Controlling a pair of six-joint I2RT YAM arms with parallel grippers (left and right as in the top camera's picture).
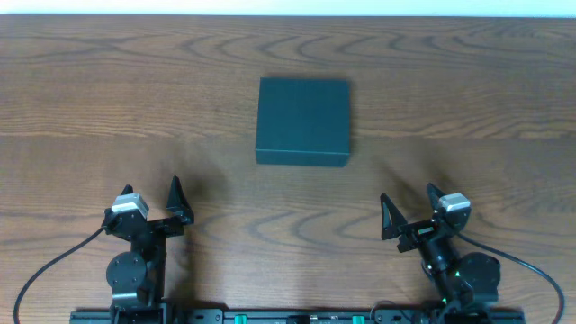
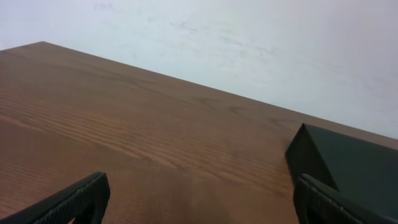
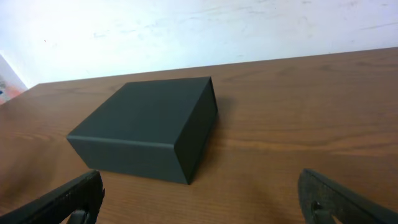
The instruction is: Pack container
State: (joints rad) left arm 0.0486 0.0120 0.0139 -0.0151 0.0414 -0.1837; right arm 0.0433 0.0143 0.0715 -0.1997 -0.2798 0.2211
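A dark teal-black container (image 1: 302, 121) sits shut, lid down flat, near the middle of a wood-grain table (image 1: 108, 81). It stands ahead of both arms and roughly midway between them, its sides nearly square to the table's edges. Bare wood surrounds it on all four sides, with wide stretches to the left and right and a narrower band behind it up to the far edge. Its faces read as plain matte surface, with crisp corners and straight edges.

From the right wrist camera the container (image 3: 149, 124) shows one corner turned toward the lens, well apart from the right gripper (image 3: 200, 193), whose fingers are spread wide and hold nothing. The left wrist camera catches only one corner of the container (image 2: 348, 162) at the right side of its view. The left gripper (image 2: 199, 199) is likewise spread wide and empty, with open wood ahead of it.

From overhead, the left gripper (image 1: 150, 193) and the right gripper (image 1: 410, 205) sit near the table's front edge. A pale wall (image 3: 186, 31) rises behind the table's far edge.
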